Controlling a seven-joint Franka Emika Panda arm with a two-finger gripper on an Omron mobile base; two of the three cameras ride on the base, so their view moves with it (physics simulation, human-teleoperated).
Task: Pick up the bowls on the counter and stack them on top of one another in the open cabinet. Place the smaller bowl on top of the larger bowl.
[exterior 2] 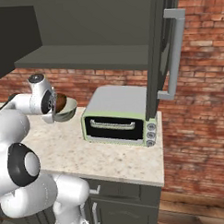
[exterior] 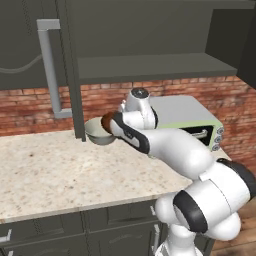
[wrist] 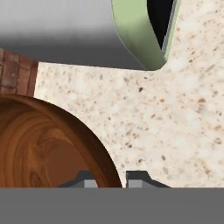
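My gripper is shut on the rim of the smaller bowl, which is dark reddish-brown and wood-grained; one fingertip is inside its wall and one outside. The bowl is held tilted just above the counter, right against the larger pale grey-green bowl. That bowl stands near the back wall by the open cabinet door. From the right, the brown bowl shows in front of the larger bowl, with the gripper at its left. The open cabinet's shelf is bare overhead.
A pale green toaster oven stands on the counter just right of the bowls, also in the hand view. The open cabinet door with its grey bar handle hangs left of the bowls. A brick wall backs the counter.
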